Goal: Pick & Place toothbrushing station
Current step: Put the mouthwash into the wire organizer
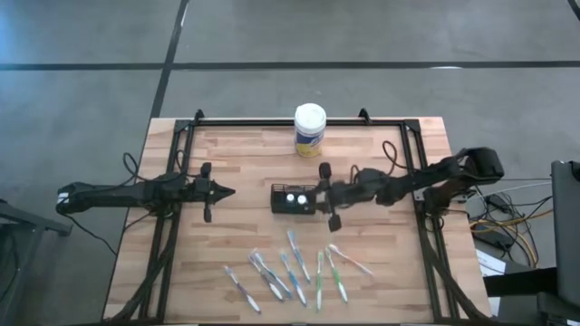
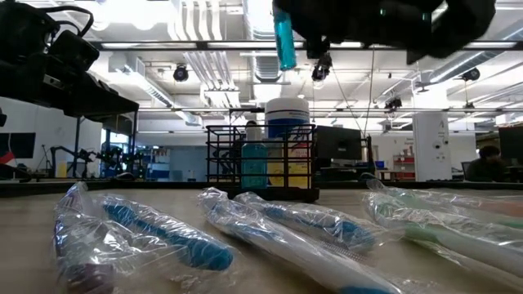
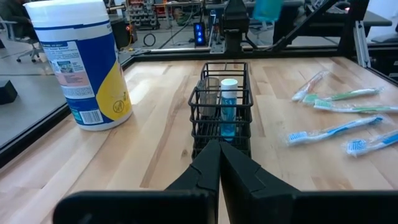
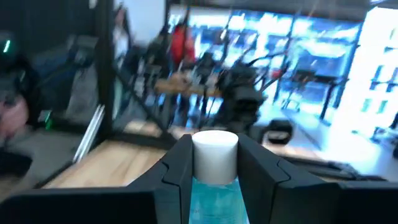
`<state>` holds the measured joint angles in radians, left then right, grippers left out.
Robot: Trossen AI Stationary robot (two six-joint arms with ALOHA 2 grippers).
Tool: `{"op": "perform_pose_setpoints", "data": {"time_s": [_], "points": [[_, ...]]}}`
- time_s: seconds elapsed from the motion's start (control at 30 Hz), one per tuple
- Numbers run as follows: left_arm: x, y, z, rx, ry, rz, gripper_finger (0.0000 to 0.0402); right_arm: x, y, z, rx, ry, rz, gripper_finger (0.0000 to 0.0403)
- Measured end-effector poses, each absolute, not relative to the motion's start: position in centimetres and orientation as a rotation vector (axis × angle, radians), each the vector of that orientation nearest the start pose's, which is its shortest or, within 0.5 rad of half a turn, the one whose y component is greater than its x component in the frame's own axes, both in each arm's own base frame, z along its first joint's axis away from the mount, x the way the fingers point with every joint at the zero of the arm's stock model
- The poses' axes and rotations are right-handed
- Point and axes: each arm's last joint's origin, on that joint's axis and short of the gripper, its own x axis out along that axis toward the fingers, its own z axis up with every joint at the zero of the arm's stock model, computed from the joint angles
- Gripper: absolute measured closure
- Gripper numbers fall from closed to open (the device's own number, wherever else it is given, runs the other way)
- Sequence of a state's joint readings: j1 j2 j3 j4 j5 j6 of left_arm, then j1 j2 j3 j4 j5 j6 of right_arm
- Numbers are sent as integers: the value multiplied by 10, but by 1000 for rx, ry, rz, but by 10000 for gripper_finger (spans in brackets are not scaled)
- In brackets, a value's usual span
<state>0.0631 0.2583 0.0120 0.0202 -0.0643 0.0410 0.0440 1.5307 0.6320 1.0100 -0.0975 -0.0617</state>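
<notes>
The black wire-mesh caddy (image 1: 293,199) stands near the middle of the wooden worktop (image 1: 236,163), upright, with a white-capped tube inside; the left wrist view shows one blue tube (image 3: 229,109) with a white cap standing in its mesh. The high view shows one white cap in the caddy and one on the tube held above it.

Toward the worktop's near edge, well apart from the caddy, lie the wrapped toothbrushes (image 1: 294,270), spread in a loose row, blue, green and white, each in clear plastic (image 2: 155,233).

The right gripper (image 4: 214,165) is over the caddy, reaching in from its right-hand side, raised above the worktop, and its fingers pinch a blue tube with a white cap (image 4: 214,149); in the low view that tube (image 2: 284,41) hangs high above the caddy.

The left gripper (image 1: 228,191) hovers to the caddy's left, pointing at it, its fingers (image 3: 239,171) pressed together with nothing between them.

A white-lidded canister (image 1: 309,129) with a yellow label stands by the far edge, behind the caddy.
</notes>
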Motion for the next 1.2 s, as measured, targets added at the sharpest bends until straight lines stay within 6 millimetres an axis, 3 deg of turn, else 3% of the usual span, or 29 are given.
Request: {"op": "perform_pose_setpoints", "data": {"time_s": [0.13, 0.4, 0.57, 0.97, 1.2], "points": [[111, 9, 148, 41, 228, 123, 390, 305, 6, 198, 6, -114, -5, 316], [111, 9, 148, 41, 229, 122, 390, 331, 6, 176, 59, -77, -169, 316], [111, 9, 148, 30, 228, 123, 390, 342, 17, 171, 58, -70, -274, 316], [111, 9, 147, 26, 234, 123, 390, 343, 49, 176, 41, -71, -557, 316], [111, 9, 147, 26, 234, 123, 390, 354, 67, 174, 28, -68, -681, 316]]}}
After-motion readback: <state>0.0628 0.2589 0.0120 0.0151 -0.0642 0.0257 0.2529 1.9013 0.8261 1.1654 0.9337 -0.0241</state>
